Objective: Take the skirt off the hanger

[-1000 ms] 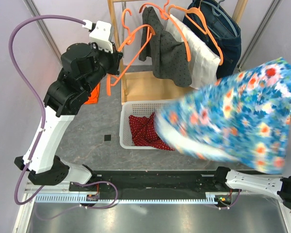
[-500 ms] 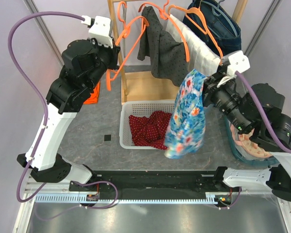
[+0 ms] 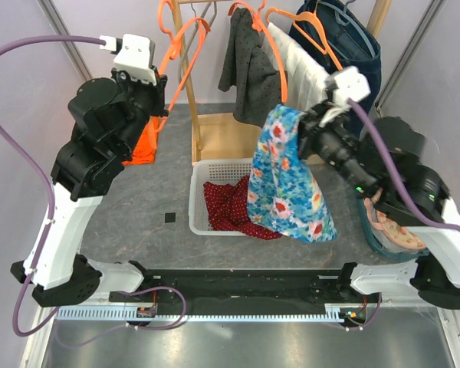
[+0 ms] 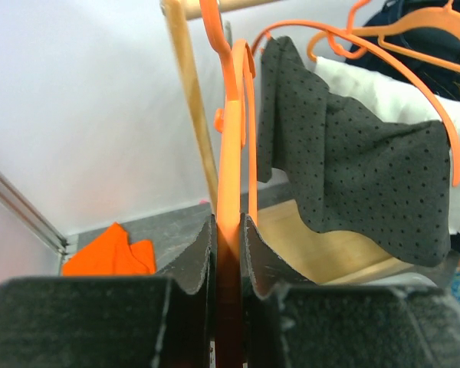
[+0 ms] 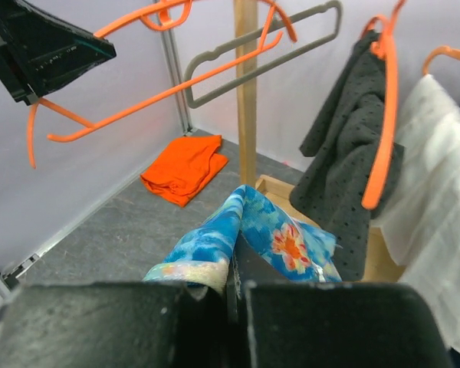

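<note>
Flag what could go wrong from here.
1. The right hand pinches the floral skirt, which hangs across the right rim of the basket; released here, it may land partly outside.
2. The orange hanger in the left hand sits close to the rack post and could snag.

Count on inspection:
- Orange hangers [image 3: 185, 50] [image 3: 274, 65] [image 3: 326, 47]: three in view.
- Grey hanger [image 5: 291, 46]: one.
- Floral skirt [image 3: 287, 184]: one.
- Garments on the rail: three, namely one dotted grey garment [image 3: 249, 69], one white garment [image 3: 303, 65] and one dark blue garment [image 3: 360, 54].
- White basket [image 3: 195, 199]: one.
- Red cloth [image 3: 226, 207]: one.
- Orange cloth [image 3: 142, 146]: one.
</note>
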Tool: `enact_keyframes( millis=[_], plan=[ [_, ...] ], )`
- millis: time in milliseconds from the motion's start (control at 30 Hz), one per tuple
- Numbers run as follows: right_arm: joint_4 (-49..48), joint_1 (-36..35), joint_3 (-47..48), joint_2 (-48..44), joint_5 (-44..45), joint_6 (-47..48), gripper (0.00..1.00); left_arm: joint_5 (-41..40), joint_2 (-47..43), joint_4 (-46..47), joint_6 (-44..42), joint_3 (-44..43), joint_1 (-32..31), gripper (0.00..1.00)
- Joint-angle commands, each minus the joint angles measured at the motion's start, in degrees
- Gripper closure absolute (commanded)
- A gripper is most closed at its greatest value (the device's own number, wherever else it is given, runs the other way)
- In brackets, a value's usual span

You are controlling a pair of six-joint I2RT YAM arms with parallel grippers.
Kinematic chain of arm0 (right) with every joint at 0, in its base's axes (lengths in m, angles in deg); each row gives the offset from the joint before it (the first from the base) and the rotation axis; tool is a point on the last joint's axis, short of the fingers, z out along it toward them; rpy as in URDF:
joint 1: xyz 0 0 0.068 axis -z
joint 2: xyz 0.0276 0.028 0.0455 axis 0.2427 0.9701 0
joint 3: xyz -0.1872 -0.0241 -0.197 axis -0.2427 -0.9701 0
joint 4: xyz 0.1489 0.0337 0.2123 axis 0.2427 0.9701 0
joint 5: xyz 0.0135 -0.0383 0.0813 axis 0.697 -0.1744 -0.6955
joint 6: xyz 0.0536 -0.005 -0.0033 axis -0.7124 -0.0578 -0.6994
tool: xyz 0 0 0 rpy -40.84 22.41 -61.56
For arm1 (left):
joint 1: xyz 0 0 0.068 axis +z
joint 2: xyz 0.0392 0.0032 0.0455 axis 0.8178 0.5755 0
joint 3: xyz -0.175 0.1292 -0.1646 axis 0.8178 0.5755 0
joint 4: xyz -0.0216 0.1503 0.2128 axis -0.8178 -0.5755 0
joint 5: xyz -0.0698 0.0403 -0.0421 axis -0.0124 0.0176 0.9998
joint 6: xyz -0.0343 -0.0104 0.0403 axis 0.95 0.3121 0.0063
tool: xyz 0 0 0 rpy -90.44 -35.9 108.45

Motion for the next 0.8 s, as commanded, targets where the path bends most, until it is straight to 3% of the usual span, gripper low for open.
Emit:
enact_keyframes(
  millis=[0,200,500,767],
  plan=[
    [-4.9,-0.1,3.3,4.9,-2.8,-0.1,1.00,-3.1,-1.6,6.3,-4.7,1.3,0.1,0.98],
    [-6.3,0.0,4.1,8.6,-2.0,-1.0,1.00,-2.1,3.5,7.2,-3.9,-3.4,0.1,0.98],
    [-13.2,-0.1,-16.1,3.7,-0.9,-6.9,1.00,-1.9,14.4,7.0,-3.2,-16.6,-0.9,0.98],
    [-17.5,-0.1,-29.4,6.2,1.3,-10.3,1.00,-3.9,22.3,11.3,-5.4,-21.5,-0.9,0.98]
  ],
)
